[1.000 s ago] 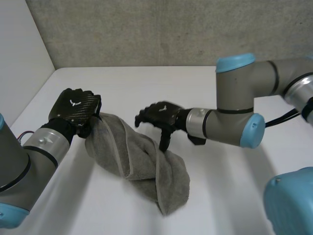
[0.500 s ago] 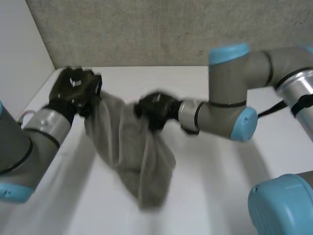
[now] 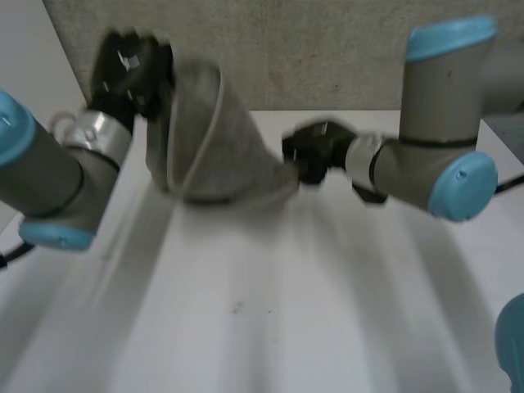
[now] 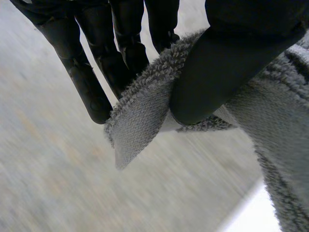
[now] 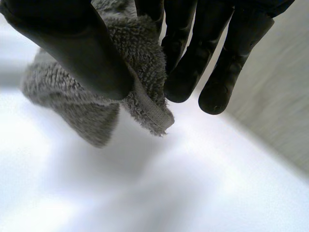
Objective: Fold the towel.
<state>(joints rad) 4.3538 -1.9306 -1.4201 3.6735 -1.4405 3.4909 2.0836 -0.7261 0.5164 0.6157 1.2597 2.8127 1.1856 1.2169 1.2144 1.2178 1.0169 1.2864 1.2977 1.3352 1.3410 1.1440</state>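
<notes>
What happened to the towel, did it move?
Yes. The towel has risen from the white table, where it lay a second ago, toward the grey back wall, and hangs between the left hand and the right hand.

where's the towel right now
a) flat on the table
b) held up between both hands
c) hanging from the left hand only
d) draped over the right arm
B: the left hand and right hand each pinch a corner of the towel, which sags between them.
</notes>
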